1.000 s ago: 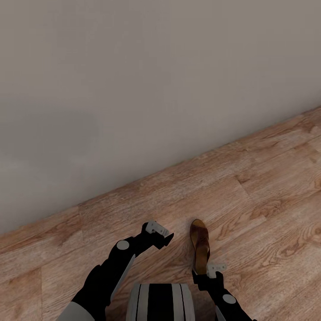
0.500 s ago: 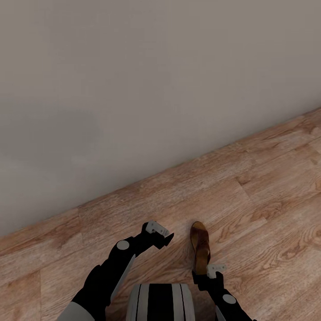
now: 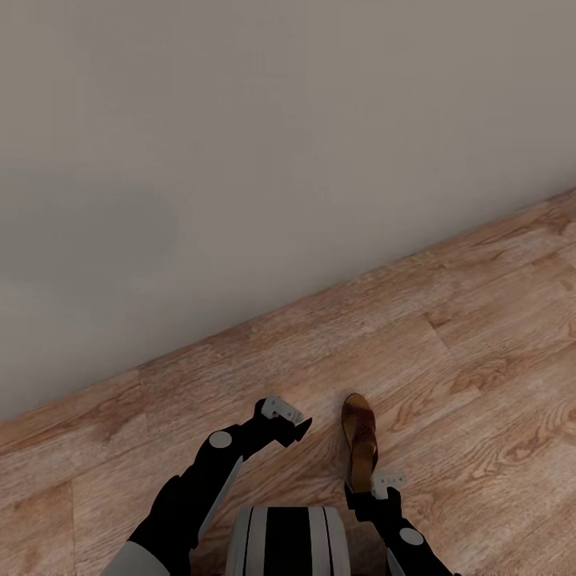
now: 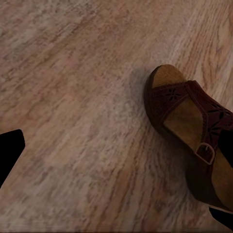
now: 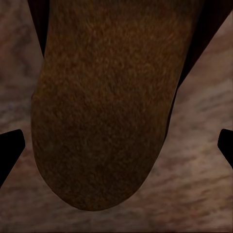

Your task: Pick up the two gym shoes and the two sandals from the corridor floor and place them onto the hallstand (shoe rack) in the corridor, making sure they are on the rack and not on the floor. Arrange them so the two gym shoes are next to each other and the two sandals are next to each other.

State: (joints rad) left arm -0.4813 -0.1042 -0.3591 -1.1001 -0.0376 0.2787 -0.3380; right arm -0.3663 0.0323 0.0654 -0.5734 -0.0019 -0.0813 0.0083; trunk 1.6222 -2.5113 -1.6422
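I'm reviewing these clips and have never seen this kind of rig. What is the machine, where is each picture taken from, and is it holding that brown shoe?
This is a simulated two-armed robot on wheels. The big picture looks down from its head: both black arms reach forward over the wood-plank floor, with a plain wall behind. The other two pictures come from cameras near each pincer.

One brown sandal lies flat on the floor. The right pincer sits at the sandal's heel end, and its camera shows the tan insole close up, with the dark fingertips spread on either side, so it is open and not gripping. The left pincer is beside the sandal, open and empty; its camera shows the sandal's strap and buckle.
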